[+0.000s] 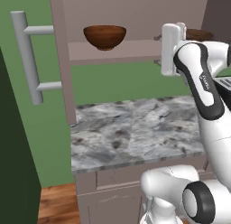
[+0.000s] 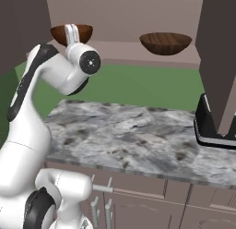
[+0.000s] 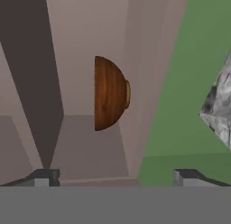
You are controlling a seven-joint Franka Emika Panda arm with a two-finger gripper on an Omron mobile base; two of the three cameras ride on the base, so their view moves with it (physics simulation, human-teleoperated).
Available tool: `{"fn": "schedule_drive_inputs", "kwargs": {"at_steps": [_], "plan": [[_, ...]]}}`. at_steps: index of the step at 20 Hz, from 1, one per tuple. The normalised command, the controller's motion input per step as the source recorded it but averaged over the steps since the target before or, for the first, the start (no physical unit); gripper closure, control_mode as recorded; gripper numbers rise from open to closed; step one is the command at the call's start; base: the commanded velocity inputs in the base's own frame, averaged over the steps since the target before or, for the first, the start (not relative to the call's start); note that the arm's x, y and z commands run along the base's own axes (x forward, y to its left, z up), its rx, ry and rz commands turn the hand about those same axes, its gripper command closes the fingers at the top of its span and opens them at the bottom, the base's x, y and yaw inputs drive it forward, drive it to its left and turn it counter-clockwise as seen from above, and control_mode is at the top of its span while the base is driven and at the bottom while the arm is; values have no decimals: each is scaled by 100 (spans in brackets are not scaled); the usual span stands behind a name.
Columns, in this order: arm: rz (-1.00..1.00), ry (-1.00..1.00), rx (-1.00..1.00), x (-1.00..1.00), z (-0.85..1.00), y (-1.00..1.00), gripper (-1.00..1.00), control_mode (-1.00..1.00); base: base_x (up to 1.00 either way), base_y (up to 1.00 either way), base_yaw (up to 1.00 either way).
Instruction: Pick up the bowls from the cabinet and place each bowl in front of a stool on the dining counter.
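The two dark fingertips of the hand rise at the bottom of the hand view, standing far apart with nothing between them; the hand is wide and empty. That view is rolled on its side. Straight ahead of the tips, well apart from them, a deeper wooden bowl sits on the cabinet shelf, seen in profile with its foot against the shelf board.

In the left base view the hand's white body is raised to shelf height at the front of the open cabinet, to the right of the deeper bowl. That bowl stands upright on the shelf. Behind the hand, partly hidden, the rim of the second, shallower bowl shows further right on the same shelf.

From the right base view the deeper bowl lies just behind the wrist, and the shallower bowl sits upright, well apart from it along the shelf.

The cabinet door stands open at the left, with its long grey bar handle upright. Below the cabinet lies a grey-white marbled counter on a taupe base. A black toaster stands at its right end. A green wall fills the gap between shelf and counter.
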Motion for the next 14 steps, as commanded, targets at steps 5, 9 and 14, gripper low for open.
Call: {"fn": "schedule_drive_inputs", "kwargs": {"at_steps": [5, 9, 14], "plan": [[1, 0, 4, 25, 47, 8, -100, -100, 0, 0, 0], [0, 0, 0, 11, 1, 15, -100, -100, 0, 0, 0], [0, 0, 0, 5, 0, 2, -100, -100, 0, 0, 0]]}}
